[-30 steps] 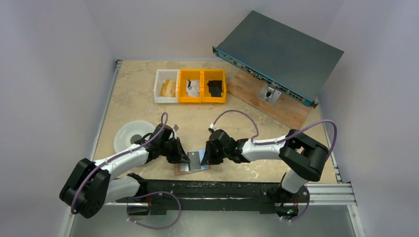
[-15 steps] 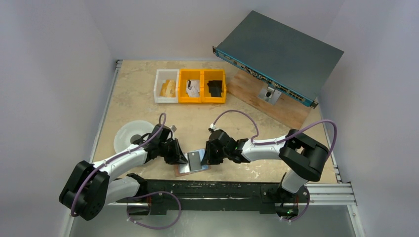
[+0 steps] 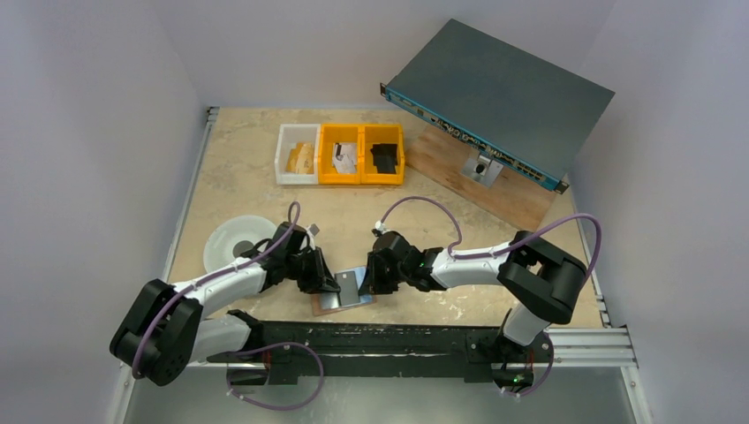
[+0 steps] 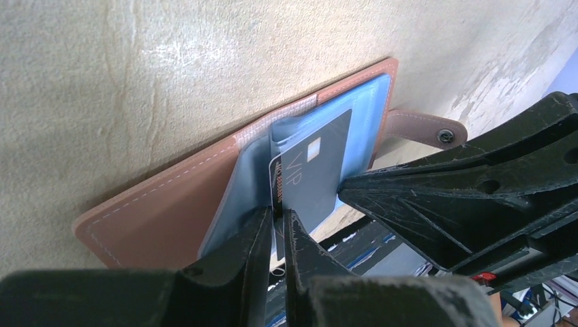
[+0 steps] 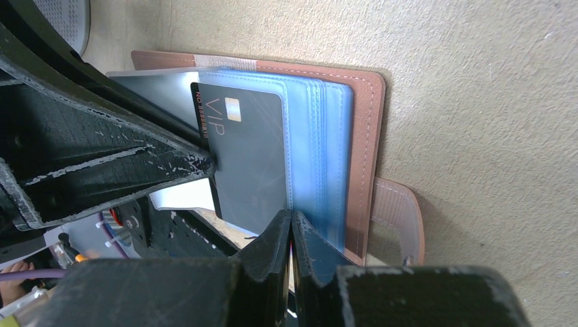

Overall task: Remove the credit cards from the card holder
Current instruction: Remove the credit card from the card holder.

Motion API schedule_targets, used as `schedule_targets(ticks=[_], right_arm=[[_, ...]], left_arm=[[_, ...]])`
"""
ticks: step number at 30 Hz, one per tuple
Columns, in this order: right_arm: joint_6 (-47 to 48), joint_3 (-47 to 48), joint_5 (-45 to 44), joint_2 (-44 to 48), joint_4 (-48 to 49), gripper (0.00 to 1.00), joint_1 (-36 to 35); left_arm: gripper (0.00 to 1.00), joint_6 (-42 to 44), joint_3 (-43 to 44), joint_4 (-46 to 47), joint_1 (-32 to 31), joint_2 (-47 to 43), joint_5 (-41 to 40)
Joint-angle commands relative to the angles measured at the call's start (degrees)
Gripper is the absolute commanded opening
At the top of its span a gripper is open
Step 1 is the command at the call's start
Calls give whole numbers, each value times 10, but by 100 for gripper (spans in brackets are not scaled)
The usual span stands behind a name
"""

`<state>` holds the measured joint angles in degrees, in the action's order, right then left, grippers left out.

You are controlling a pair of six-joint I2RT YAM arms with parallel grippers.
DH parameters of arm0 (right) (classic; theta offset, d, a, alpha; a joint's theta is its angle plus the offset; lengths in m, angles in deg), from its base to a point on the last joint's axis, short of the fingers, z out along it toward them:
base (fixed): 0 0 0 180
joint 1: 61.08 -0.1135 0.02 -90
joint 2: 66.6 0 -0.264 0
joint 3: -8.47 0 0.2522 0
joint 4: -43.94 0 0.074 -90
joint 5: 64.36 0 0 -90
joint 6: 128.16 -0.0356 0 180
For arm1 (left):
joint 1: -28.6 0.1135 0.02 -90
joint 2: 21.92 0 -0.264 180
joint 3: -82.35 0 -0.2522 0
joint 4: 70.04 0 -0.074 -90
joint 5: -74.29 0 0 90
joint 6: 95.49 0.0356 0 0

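The dark credit card (image 4: pixel 313 170) sits half out of the open card holder (image 4: pixel 163 204) at the worktop's (image 3: pixel 424 212) six o'clock edge. From nine o'clock my left jaws pinch its edge to draw it. From three, my right jaws, closed, pin the pocket (image 5: pixel 320 150), presumably against dragging.

Left fingers (image 4: pixel 251 240) and right fingers (image 5: pixel 271 240) narrowly pinched.

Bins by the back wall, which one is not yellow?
The leftmost bin, which is white; the middle bin and right bin beside it are both yellow.
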<state>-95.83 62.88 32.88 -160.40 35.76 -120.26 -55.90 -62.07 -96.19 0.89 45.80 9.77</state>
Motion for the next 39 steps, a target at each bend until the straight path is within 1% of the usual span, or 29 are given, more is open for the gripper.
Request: schedule_targets(ticks=[1, 4, 11, 17, 22, 32, 39], right_arm=[[12, -3, -31, -24, -48, 5, 4], [12, -3, -32, -26, -48, 5, 4], [8, -10, -33, -26, -50, 5, 6], [4, -19, -34, -21, -47, 5, 11], [4, -25, -32, -20, -44, 5, 13], [2, -33, -32, -17, -42, 4, 17], [0, -36, -31, -15, -39, 4, 18]], left_arm=[[9, -6, -3, 28, 5, 3, 11], [0, -8, -2, 25, 5, -2, 12], [0, 12, 19, -28, 8, -32, -10], [0, 33, 44, -93, 12, -29, -38], [0, 39, 49, -114, 18, -33, -49], [0, 52, 50, -126, 28, -46, -48], [0, 58, 60, -160, 34, -61, -63]])
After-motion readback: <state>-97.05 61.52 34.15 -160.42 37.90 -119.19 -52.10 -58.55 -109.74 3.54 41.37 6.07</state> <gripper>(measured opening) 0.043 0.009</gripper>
